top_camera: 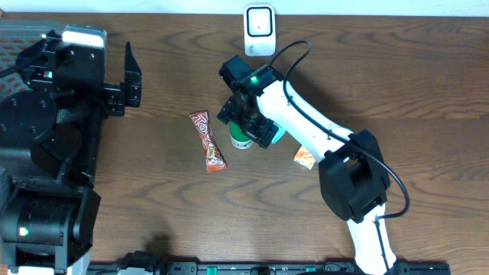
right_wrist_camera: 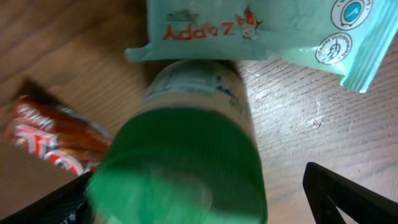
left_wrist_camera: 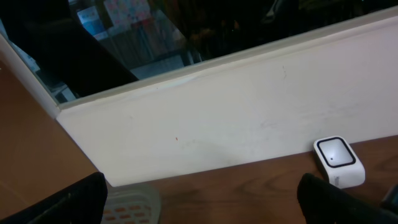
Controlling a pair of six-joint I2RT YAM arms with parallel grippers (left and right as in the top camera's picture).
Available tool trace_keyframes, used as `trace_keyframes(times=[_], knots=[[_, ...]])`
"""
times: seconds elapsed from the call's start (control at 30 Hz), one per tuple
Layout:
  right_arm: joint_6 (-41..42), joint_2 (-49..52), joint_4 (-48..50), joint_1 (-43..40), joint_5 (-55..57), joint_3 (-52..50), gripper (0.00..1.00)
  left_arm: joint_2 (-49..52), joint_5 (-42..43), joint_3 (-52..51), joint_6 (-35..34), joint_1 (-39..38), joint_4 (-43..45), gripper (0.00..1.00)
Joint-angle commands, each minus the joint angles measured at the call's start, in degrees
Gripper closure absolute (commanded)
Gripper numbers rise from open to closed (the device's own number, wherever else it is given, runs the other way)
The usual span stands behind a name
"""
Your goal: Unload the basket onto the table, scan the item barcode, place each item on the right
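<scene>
Your right arm reaches to table centre, right gripper wide open over the green-capped bottle, gripping nothing. The mint packet at the bottle's 3 o'clock reads "ZAPPY". Left gripper at 9 o'clock, fingers spread, empty.

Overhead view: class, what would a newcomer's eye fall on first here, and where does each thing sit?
The white right arm stretches across the middle of the table, its open hand poised over a green-capped bottle. Just left of the bottle in the picture lies a red candy bar. A white scanner stands at the table's far edge.
</scene>
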Motion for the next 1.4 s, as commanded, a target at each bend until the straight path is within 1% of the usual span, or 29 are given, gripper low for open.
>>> trace_keyframes(times=[0.0,0.27,0.57,0.7,0.83,0.87,0.9,1.03,1.17,1.37], knots=[[1.0,0.8,-0.1,0.9,-0.1,0.9,0.01,-0.2,0.8,0.0,-0.9,0.3,0.0,0.02],[1.0,3.9,1.2,2.3,0.3,0.9,0.01,-0.2,0.8,0.0,-0.9,0.3,0.0,0.02],[3.1,7.6,1.3,2.3,0.4,0.8,0.01,-0.2,0.8,0.0,-0.9,0.3,-0.1,0.02],[3.1,7.5,1.0,2.3,1.9,0.8,0.11,-0.2,0.8,0.0,-0.9,0.3,-0.1,0.02],[3.1,7.5,0.5,2.3,1.9,0.8,0.25,-0.2,0.8,0.0,-0.9,0.3,-0.1,0.02],[3.1,7.5,0.5,2.3,1.9,0.8,0.31,-0.2,0.8,0.0,-0.9,0.3,-0.1,0.02],[3.1,7.5,0.5,2.3,1.8,0.8,0.34,-0.2,0.8,0.0,-0.9,0.3,-0.1,0.02],[-0.1,7.2,0.3,2.2,1.9,0.9,0.44,-0.2,0.8,0.0,-0.9,0.3,-0.1,0.02],[-3.0,6.5,-0.4,1.4,1.8,1.2,0.48,-0.2,0.8,0.0,-0.9,0.3,-0.1,0.02],[-8.1,4.1,-2.8,0.2,1.4,1.5,0.50,-0.2,0.7,0.0,-0.9,0.3,-0.1,0.02]])
